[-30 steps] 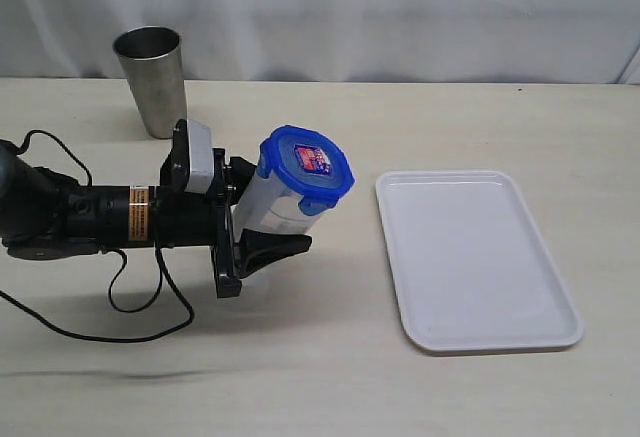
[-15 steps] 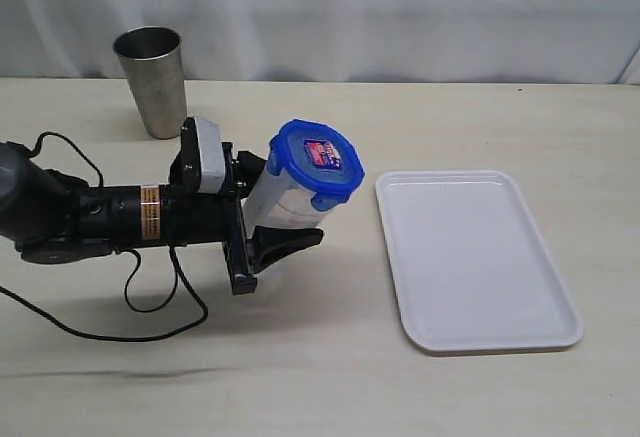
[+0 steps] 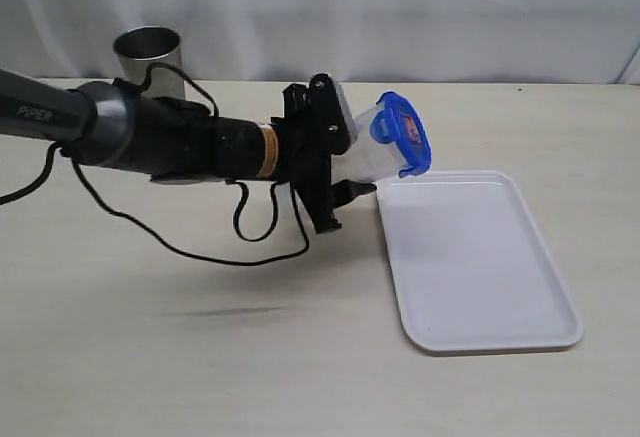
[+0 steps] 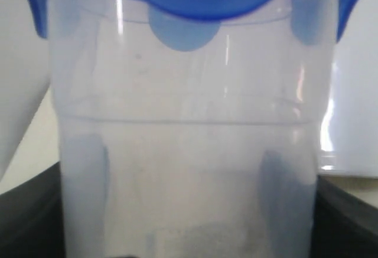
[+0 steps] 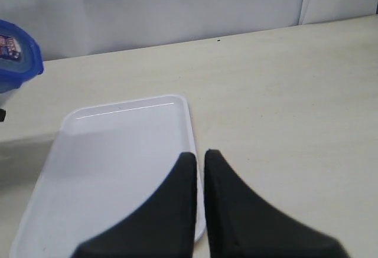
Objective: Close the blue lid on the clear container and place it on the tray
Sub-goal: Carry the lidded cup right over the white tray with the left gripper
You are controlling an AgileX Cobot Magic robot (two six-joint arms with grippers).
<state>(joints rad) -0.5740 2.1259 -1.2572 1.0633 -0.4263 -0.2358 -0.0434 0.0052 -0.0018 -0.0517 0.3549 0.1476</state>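
While carried, clear container (image 3: pixel 365 162): lifted off the table (image 3: pixel 200 357), tipped well over, mouth end toward the tray (image 3: pixel 480 257), just beside its left edge in the exterior view; not yet set down.
Blue lid (image 3: pixel 403 135): seated on the container's mouth, sticker face turned toward the tray; flaps seen folded down the sides in the left wrist view, impossible to tell whether snapped all round.
Left gripper (image 3: pixel 350 152): clamped across the container's lower body, dark fingers showing at either side of the clear wall.
Right gripper (image 5: pixel 199 157): fingers drawn together with barely a sliver between, holding nothing, raised well short of the tray, well apart from the container.
Steel tumbler (image 3: pixel 150 47): upright at the back of the table, behind the arm.
Step in hand: judged to be the carry to the tray, lid-closing apparently done.
Next move: likely calls for reaching farther over the tray, righting the container, lowering it base-first onto the flat white floor, then letting go; tall and narrow, so apt to topple if released while tilted.
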